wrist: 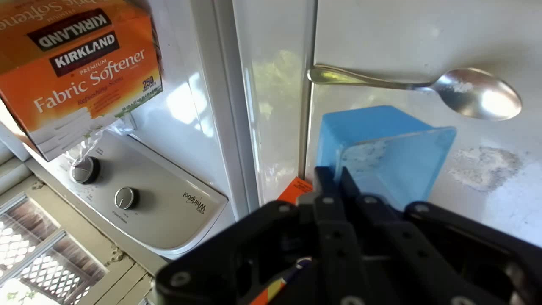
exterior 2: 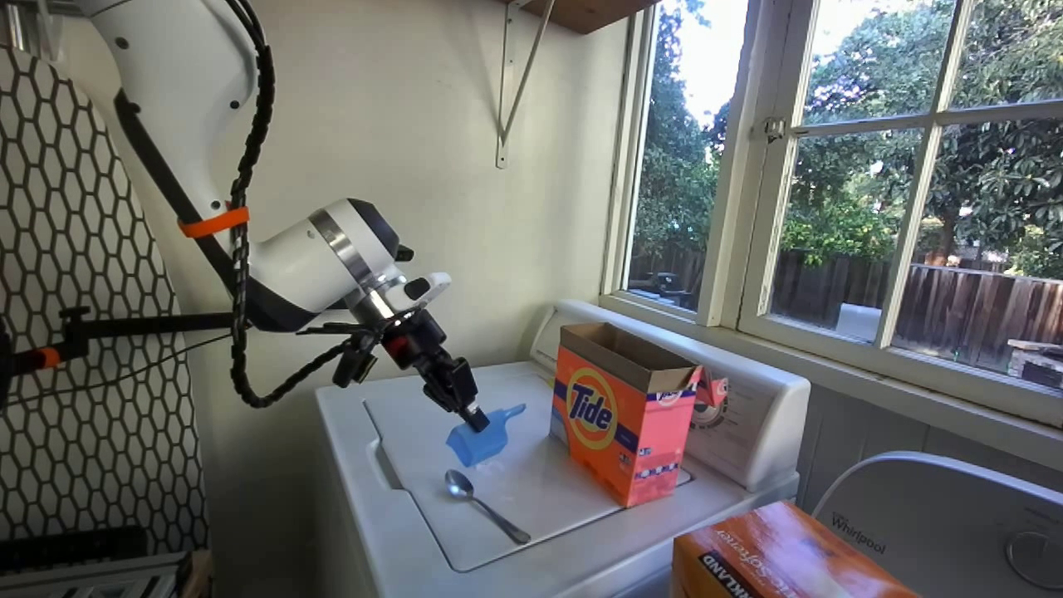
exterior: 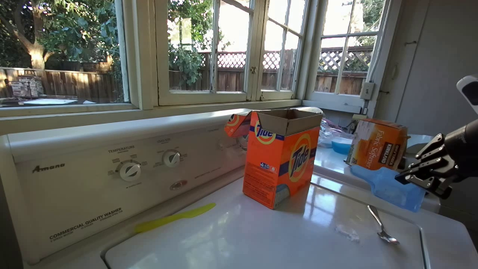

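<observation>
My gripper (wrist: 337, 176) is shut on the side wall of a translucent blue scoop (wrist: 377, 123). One finger is inside the scoop and one outside. Some white powder clings inside it. The scoop also shows in both exterior views (exterior: 396, 190) (exterior 2: 483, 442), held in the air above the white washer lid (exterior: 239, 239). A metal spoon (wrist: 423, 86) lies on the lid close to the scoop, with powder in its bowl. A patch of spilled white powder (wrist: 485, 167) lies beside the spoon. An open orange Tide box (exterior: 283, 160) stands upright near the scoop.
The washer's control panel (exterior: 112, 179) rises at the lid's back, under windows. A yellow-green plastic knife (exterior: 175, 217) lies before it. An orange Kirkland fabric softener box (wrist: 84, 72) sits on the neighbouring Whirlpool machine (wrist: 165, 199), with a blue bowl (exterior: 340, 145) close by.
</observation>
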You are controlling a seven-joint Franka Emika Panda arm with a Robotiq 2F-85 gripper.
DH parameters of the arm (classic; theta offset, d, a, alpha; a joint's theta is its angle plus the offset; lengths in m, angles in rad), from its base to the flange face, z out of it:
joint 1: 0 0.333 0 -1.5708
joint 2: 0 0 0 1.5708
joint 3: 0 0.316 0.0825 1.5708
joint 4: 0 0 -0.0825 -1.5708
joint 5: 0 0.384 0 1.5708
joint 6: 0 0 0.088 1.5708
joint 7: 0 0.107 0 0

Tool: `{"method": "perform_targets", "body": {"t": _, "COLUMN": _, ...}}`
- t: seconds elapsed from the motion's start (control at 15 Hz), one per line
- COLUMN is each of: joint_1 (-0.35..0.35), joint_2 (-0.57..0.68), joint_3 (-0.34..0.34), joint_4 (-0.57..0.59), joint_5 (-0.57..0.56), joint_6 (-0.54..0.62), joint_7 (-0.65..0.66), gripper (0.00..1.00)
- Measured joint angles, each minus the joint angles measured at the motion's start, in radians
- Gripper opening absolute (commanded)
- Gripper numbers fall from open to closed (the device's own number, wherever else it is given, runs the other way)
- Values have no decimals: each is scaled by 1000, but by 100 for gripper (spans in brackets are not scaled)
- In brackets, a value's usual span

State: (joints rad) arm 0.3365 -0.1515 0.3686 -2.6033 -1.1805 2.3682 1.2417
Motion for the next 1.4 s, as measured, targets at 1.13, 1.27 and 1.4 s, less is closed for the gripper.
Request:
{"method": "perform_targets", "body": {"t": 1.13, "joint_1": 31, "joint_2": 133, "joint_3": 29, "joint_4": 71, "joint_5": -86, "joint_6": -146, "joint_7": 88, "gripper": 1}}
{"method": "perform_targets", "body": {"t": 1.27, "joint_1": 39, "joint_2": 146, "joint_3": 32, "joint_4": 79, "joint_5": -93, "joint_6": -174, "joint_7": 90, "gripper": 1}}
{"method": "perform_targets", "body": {"t": 1.4, "joint_1": 46, "joint_2": 159, "joint_3": 35, "joint_4": 87, "joint_5": -99, "joint_6": -197, "joint_7": 91, "gripper": 1}}
